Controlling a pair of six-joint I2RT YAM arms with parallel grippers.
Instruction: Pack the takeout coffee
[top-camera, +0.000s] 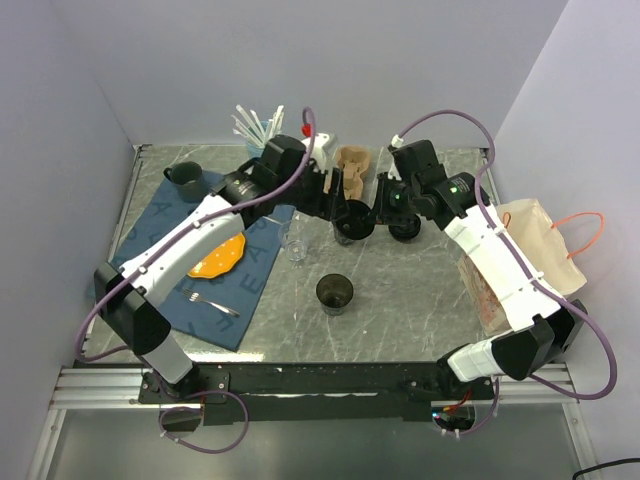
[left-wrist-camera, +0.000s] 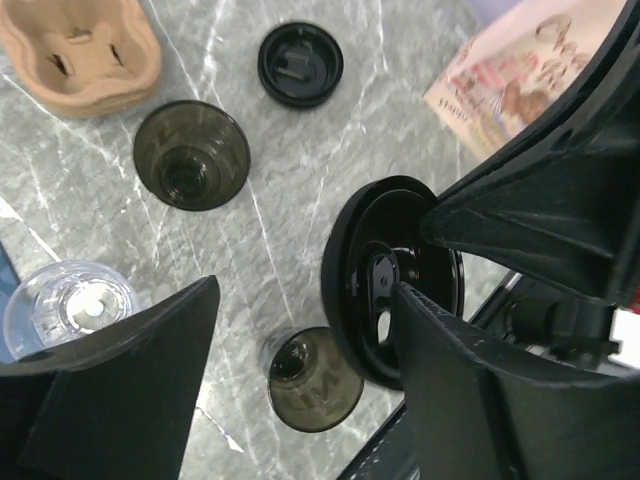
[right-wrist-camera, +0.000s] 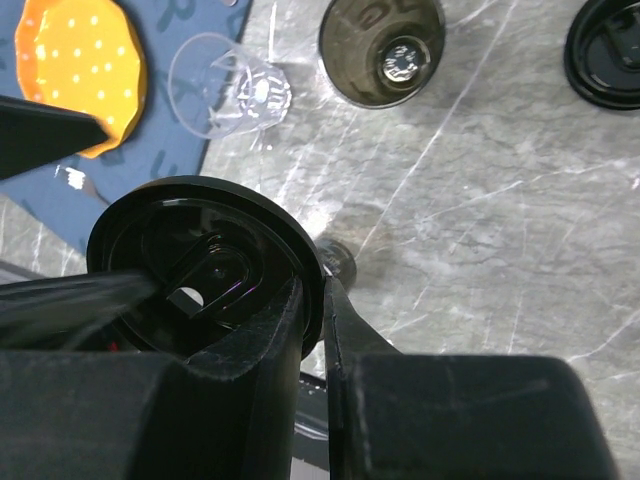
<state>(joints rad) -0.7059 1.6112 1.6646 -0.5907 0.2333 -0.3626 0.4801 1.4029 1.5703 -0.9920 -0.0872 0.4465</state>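
while right claw (right-wrist-camera: 320, 285) pinches lid (right-wrist-camera: 170, 230), left claw (left-wrist-camera: 303, 290) gapes — second lid (left-wrist-camera: 300, 64), two dark cups (left-wrist-camera: 190, 155) (left-wrist-camera: 315, 380) on table (left-wrist-camera: 280, 200).

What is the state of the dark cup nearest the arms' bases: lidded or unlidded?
Unlidded: the dark cup shows an open rim and its inside, while the right gripper pinches a black lid.

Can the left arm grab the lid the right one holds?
Probably yes: the left gripper is open with the lid right at its fingers, nothing between. The right gripper pinches only its rim.
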